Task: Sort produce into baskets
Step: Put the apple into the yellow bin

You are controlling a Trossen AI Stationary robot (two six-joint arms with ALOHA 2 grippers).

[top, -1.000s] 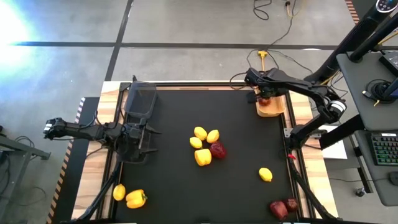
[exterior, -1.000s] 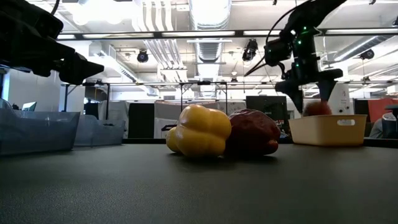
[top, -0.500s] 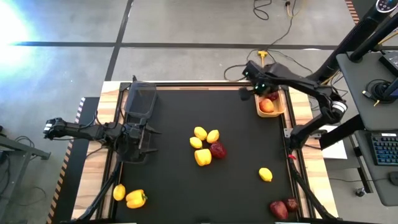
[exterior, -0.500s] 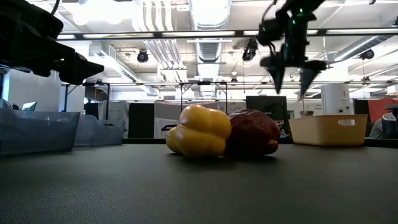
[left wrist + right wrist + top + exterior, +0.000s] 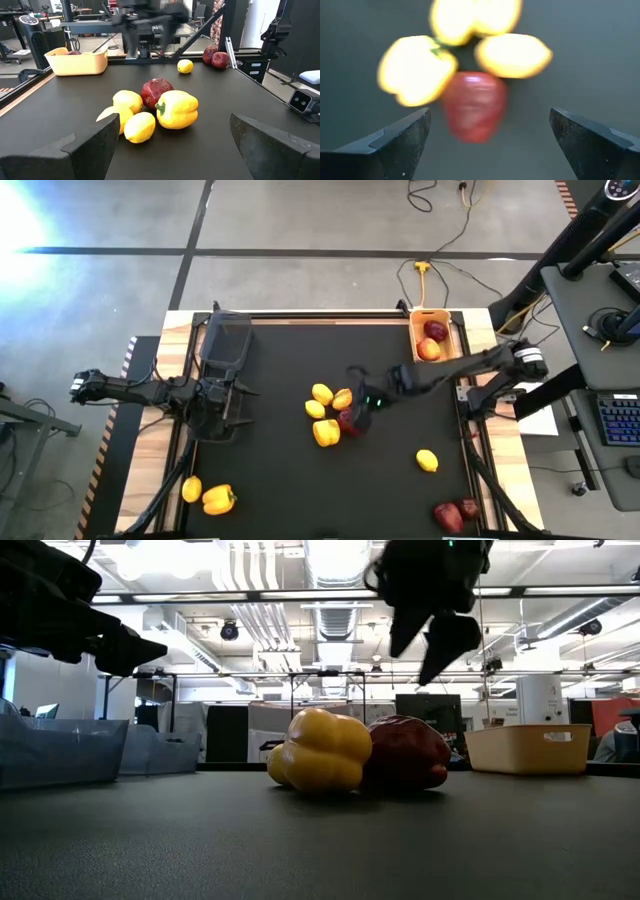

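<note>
My right gripper (image 5: 358, 402) is open and hangs above the middle cluster of produce, right over the dark red pepper (image 5: 472, 105); it touches nothing. The cluster holds a yellow bell pepper (image 5: 326, 432), the red pepper (image 5: 350, 422) and three lemons (image 5: 322, 393), all lying on the mat. The low view shows the gripper (image 5: 430, 635) well above the peppers (image 5: 320, 750). The yellow-orange basket (image 5: 447, 355) at the far right holds two reddish fruits (image 5: 428, 350). My left gripper (image 5: 238, 395) waits open and empty beside the clear grey plastic basket (image 5: 225, 345) at the table's left.
A single lemon (image 5: 427, 461) lies right of centre. Two dark red pieces (image 5: 455, 513) lie at the near right corner. A lemon (image 5: 191, 489) and a yellow pepper (image 5: 219, 499) lie at the near left. Bare black mat (image 5: 290, 480) lies between the groups.
My right gripper has risen from the yellow-orange basket, leaving a reddish fruit in it beside another. It has then swung toward the table's left and near edge and now stands open above the middle cluster. The produce on the mat has not moved.
</note>
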